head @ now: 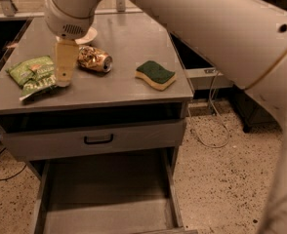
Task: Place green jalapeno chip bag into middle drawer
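The green jalapeno chip bag (pixel 32 75) lies crumpled on the left part of the grey cabinet top (pixel 124 94). My gripper (pixel 64 77) hangs from the big white arm and points down over the bag's right edge, well above the top. It holds nothing that I can see. The middle drawer (pixel 104 194) is pulled out at the bottom of the view, with a plain grey floor and nothing in it.
A crushed golden can (pixel 94 60) lies just right of the gripper. A green-and-yellow sponge (pixel 155 74) lies further right. A white dish (pixel 88 34) sits behind the can. A closed drawer front with a black handle (pixel 98 139) is above the open drawer. A cable (pixel 209 130) lies on the floor.
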{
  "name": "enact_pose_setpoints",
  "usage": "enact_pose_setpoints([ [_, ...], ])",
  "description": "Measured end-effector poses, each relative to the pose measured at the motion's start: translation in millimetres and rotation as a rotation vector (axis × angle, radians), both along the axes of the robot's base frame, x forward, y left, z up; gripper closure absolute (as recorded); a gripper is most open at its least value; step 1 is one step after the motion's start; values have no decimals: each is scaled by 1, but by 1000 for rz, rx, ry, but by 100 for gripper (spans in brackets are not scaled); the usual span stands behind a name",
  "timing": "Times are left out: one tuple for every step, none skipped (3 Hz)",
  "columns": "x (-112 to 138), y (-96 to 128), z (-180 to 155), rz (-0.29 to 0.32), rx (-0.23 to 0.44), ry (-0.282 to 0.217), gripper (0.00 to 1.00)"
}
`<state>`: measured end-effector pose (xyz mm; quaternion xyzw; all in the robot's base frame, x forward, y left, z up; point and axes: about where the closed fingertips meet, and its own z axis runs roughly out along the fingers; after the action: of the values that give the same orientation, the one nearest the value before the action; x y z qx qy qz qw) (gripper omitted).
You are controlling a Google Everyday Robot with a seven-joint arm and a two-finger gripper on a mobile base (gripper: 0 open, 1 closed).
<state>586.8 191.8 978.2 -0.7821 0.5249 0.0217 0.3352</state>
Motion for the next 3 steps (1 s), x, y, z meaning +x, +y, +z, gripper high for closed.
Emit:
enact_pose_setpoints([
  [24, 30, -9, 61, -14, 1, 0],
  [45, 51, -21, 106, -19, 20, 0],
  [45, 52, -21, 106, -19, 20, 0],
])
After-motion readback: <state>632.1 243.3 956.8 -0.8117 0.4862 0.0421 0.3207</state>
